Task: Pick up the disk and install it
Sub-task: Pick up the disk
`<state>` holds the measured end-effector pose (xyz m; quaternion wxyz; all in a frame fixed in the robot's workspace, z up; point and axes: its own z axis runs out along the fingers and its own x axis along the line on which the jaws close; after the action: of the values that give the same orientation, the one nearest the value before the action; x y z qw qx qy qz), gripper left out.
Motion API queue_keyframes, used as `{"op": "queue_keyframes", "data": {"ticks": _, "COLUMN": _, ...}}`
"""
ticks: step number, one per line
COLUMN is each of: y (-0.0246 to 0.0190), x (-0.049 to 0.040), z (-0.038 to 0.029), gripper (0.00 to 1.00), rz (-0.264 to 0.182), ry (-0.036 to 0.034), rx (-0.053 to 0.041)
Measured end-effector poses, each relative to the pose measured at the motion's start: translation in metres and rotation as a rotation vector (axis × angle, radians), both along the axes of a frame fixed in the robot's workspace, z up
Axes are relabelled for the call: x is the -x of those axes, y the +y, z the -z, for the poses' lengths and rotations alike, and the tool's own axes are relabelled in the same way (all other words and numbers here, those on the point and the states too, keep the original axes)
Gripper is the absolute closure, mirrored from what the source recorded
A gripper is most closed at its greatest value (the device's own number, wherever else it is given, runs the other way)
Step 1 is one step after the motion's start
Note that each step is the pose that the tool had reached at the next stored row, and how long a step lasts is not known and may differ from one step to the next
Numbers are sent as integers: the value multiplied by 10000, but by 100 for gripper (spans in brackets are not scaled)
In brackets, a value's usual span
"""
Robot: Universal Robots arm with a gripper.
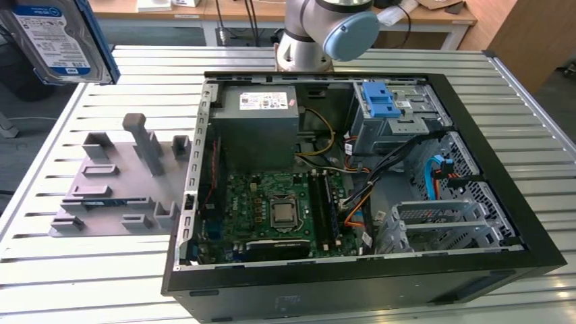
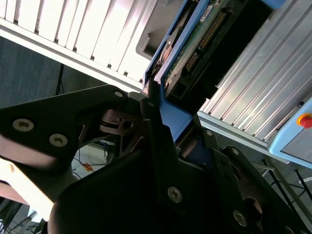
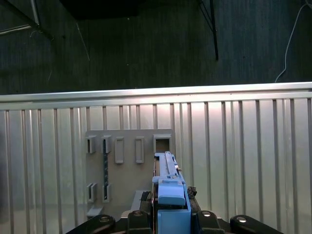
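Slatted desk (image 1: pixel 90 270) is carrying an open computer case (image 1: pixel 504 270) lying on its side, motherboard showing. Grey fixture plate (image 1: pixel 99 202) is sitting just beside the case, toward the exterior view's left. The disk (image 1: pixel 54 40) is hanging in the air at that view's upper left, label facing out, well apart from the case. In the second wrist view the gripper (image 2: pixel 178 129) is clamping the disk (image 2: pixel 200 39) by its blue rail. In the first wrist view the disk (image 3: pixel 170 195) is showing edge-on over the fixture plate.
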<state>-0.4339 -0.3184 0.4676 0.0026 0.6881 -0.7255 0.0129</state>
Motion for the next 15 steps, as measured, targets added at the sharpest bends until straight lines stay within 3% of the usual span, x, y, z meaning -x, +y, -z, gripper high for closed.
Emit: {"op": "queue_keyframes", "data": {"ticks": 15, "y": 0, "x": 3, "z": -29, "gripper": 64, "rz": 0, "ry": 0, "rx": 0}}
